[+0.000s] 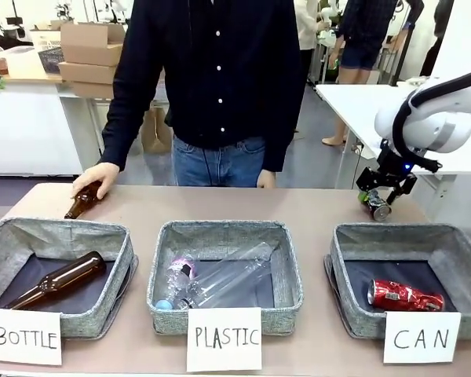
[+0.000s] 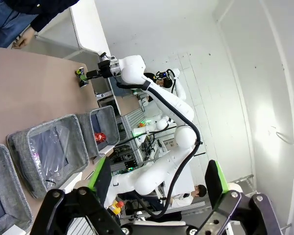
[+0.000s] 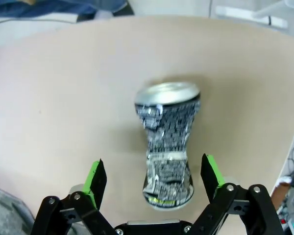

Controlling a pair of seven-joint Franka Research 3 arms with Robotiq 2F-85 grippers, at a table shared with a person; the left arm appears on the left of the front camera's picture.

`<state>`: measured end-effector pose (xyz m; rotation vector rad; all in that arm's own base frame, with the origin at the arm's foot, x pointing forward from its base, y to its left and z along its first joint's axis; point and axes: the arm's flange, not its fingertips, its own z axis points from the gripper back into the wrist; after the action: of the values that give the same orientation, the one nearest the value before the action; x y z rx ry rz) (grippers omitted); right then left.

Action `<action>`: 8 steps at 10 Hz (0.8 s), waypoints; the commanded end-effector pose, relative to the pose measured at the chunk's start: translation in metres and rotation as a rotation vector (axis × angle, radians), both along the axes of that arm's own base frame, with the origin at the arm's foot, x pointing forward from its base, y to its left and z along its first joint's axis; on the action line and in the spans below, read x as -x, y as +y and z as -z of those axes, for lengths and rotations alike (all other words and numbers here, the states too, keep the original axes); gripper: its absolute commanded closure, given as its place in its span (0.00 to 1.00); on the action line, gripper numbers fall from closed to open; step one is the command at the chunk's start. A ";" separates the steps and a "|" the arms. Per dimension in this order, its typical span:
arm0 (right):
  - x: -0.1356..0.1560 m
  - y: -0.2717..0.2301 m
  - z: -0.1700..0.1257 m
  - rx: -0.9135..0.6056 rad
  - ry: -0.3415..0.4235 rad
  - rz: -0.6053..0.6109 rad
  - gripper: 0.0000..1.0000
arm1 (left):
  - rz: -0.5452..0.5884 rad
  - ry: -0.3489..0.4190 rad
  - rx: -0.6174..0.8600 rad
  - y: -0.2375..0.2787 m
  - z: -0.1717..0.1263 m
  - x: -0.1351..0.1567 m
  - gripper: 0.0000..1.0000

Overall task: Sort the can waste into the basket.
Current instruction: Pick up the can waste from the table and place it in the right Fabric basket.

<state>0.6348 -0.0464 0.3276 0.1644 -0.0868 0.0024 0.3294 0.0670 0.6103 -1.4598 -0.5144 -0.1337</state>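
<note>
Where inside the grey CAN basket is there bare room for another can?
The grey woven CAN basket has bare dark lining behind and left of the crushed red can, which lies along its front. The right gripper, open around the crushed dark can, hangs just beyond the basket's far wall.

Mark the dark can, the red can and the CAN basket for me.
dark can (image 3: pixel 167 149), right wrist view, on its crushed middle.
red can (image 1: pixel 403 296), front view, on its body, lying inside the basket.
CAN basket (image 1: pixel 404 233), front view, on its far rim.
</note>
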 end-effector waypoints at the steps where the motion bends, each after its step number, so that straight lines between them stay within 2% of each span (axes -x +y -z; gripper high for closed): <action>1: -0.014 -0.002 0.006 0.043 -0.038 0.004 0.00 | 0.004 -0.003 0.021 -0.002 -0.003 0.002 0.00; 4: -0.022 -0.001 0.022 0.079 -0.020 0.027 0.00 | 0.004 -0.003 0.021 -0.002 -0.003 0.002 0.00; 7: -0.020 -0.001 0.023 0.069 0.002 0.025 0.00 | 0.004 -0.003 0.021 -0.002 -0.003 0.002 0.00; 8: -0.021 0.000 0.024 0.065 0.009 0.023 0.58 | 0.004 -0.003 0.021 -0.002 -0.003 0.002 0.00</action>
<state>0.6497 -0.0507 0.2998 0.1288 -0.0955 -0.0025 0.3293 0.0670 0.6104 -1.4598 -0.5145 -0.1338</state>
